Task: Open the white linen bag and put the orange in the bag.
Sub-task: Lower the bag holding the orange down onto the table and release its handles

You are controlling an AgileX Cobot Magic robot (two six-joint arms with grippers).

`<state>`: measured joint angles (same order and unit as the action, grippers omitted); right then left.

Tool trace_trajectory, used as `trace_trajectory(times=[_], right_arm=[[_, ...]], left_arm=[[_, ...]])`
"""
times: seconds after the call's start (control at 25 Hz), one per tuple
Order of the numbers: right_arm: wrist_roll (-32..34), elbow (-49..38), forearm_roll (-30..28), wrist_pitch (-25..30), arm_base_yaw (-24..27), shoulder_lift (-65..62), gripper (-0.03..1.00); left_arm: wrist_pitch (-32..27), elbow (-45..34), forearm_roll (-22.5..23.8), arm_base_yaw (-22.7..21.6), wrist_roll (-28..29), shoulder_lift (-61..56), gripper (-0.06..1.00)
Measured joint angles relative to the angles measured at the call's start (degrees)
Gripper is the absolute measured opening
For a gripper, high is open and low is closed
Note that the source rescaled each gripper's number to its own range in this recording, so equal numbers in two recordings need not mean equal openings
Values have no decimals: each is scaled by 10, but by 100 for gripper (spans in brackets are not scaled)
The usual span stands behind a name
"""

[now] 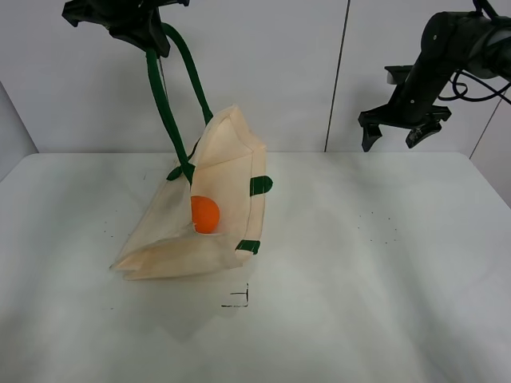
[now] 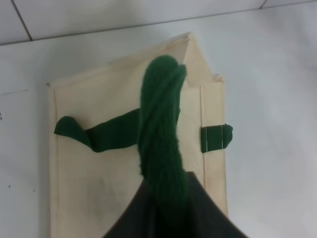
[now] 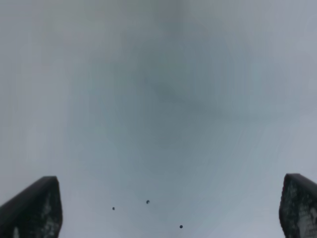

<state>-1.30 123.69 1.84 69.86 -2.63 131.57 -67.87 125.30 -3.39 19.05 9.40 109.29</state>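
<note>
The white linen bag (image 1: 215, 199) hangs half lifted at the left of the table, its lower part resting on the surface. Its mouth gapes toward the camera and the orange (image 1: 204, 214) sits inside it. My left gripper (image 1: 148, 36) is high at the top left, shut on the bag's dark green strap handles (image 1: 164, 104). In the left wrist view the green strap (image 2: 161, 134) runs up into the gripper above the cream bag (image 2: 109, 173). My right gripper (image 1: 402, 128) is open and empty, high at the right, far from the bag.
A white table (image 1: 383, 263) spreads under both arms, with a small black corner mark (image 1: 239, 299) in front of the bag. A white panelled wall (image 1: 319, 72) stands behind. The right wrist view shows bare table (image 3: 163, 124) with a few dark specks.
</note>
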Motion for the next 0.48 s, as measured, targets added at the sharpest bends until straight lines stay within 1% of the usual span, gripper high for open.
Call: trace_trajectory(times=[0.08,0.2,0.32,0.48], right_arm=[[-3,-19,4,-1,-1,-12,100],[-4,-82,6,-2,-2,-59,100],[-5,-180,7,-2,-3,-145,100],[-8,-335,13,-2,-3,-281,100]], left_arm=[[0,0,0,0,0,0,0],[0,0,0,0,0,0,0],[0,0,0,0,0,0,0],[0,0,0,0,0,0,0]])
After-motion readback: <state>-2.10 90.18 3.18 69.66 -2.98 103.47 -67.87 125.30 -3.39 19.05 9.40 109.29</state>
